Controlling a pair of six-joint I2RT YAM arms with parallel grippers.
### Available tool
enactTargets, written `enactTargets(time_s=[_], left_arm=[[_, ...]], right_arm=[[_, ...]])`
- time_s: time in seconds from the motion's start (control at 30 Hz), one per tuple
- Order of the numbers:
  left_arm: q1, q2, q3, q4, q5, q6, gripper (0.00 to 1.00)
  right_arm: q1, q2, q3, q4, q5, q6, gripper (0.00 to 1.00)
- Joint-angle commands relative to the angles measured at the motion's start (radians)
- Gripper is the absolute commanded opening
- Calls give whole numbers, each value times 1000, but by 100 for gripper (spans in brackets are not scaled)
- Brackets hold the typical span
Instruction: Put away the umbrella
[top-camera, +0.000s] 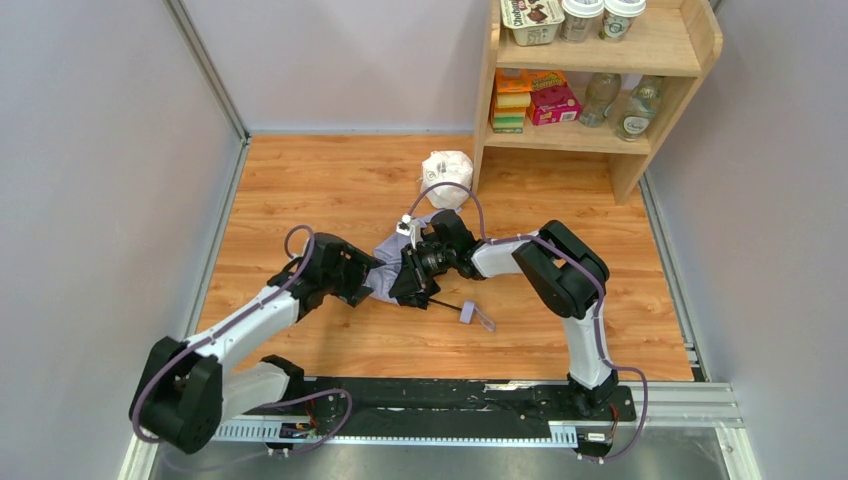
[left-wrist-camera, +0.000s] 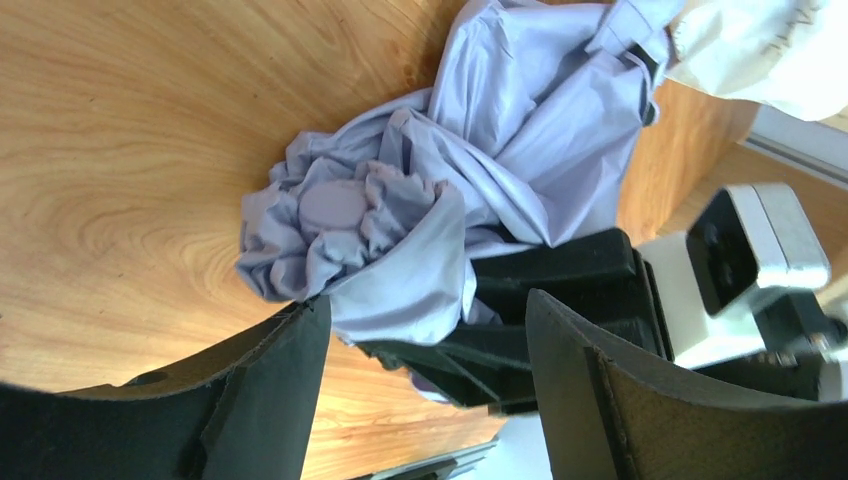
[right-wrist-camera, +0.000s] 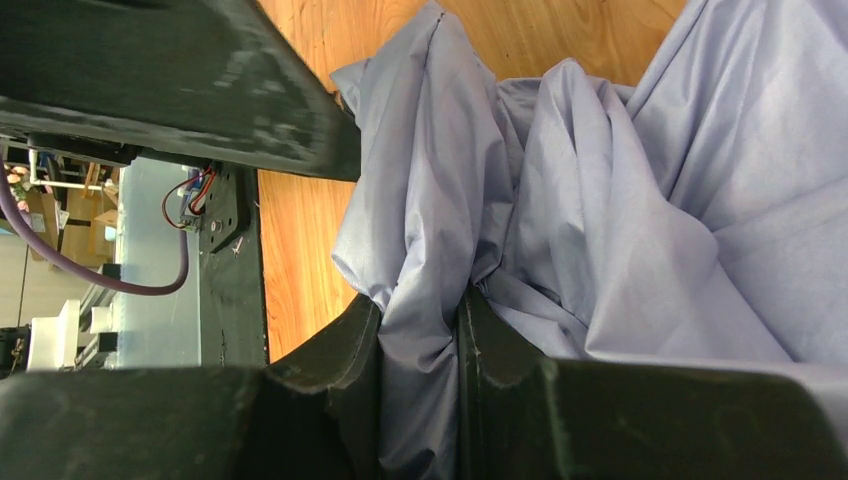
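Note:
The umbrella lies on the wooden floor as a crumpled lavender canopy (top-camera: 388, 262), with its thin black shaft (top-camera: 448, 304) and lavender handle (top-camera: 476, 316) sticking out to the right. My right gripper (top-camera: 412, 285) is shut on a fold of the canopy (right-wrist-camera: 560, 200), and the cloth is pinched between its fingers (right-wrist-camera: 420, 350). My left gripper (top-camera: 365, 277) is open at the canopy's left side. In the left wrist view a fold of the canopy (left-wrist-camera: 400, 200) hangs between the spread jaws (left-wrist-camera: 425, 345), next to the right gripper's black finger (left-wrist-camera: 560, 280).
A white plastic-wrapped lump (top-camera: 447, 178) sits on the floor behind the umbrella, and it also shows in the left wrist view (left-wrist-camera: 760, 50). A wooden shelf (top-camera: 660, 45) with boxes, cups and bottles stands at the back right. Grey walls enclose the floor (top-camera: 300, 180).

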Motion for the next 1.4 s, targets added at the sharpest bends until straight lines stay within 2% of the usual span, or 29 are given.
enactTargets(time_s=[0.0,0.1,0.23,0.47,0.63,0.77,0.97,1.07,1.1,1.17,1.2,1.23,1.33,1.37], left_arm=[[2,145,84,-37,54,0,78],[2,259,118,-182,94,-3,79],[2,320,112,-227,127,-11,79],[2,210,162,-359,58,65,79],[2,161,170,-424,73,7,79],[2,188,158,-318,62,-17,80],[-1,349,150,-204,90,-6,80],[-2,392,78,-177,62,-6,80],[-2,394,60,-163,45,-7,77],[-1,392,9,-160,39,-9,65],[-2,391,-2,-158,36,9,51],[-2,395,-6,-166,32,23,45],[-2,408,-12,-190,21,83,19],[-2,417,-17,-189,18,104,13]], right_arm=[[22,99,-79,-345,119,-38,0],[22,93,-77,-355,122,-46,0],[22,94,-74,-358,124,-49,0],[22,82,-80,-369,139,-61,0],[24,79,-79,-364,139,-63,0],[27,78,-75,-364,138,-61,0],[33,79,-69,-364,130,-58,0],[36,70,-72,-364,136,-59,0],[37,64,-75,-364,135,-58,0],[40,48,-82,-355,130,-56,0],[44,42,-85,-353,124,-52,0],[48,35,-83,-349,121,-49,0],[63,16,-68,-367,116,-46,0],[65,12,-60,-375,118,-41,0]])
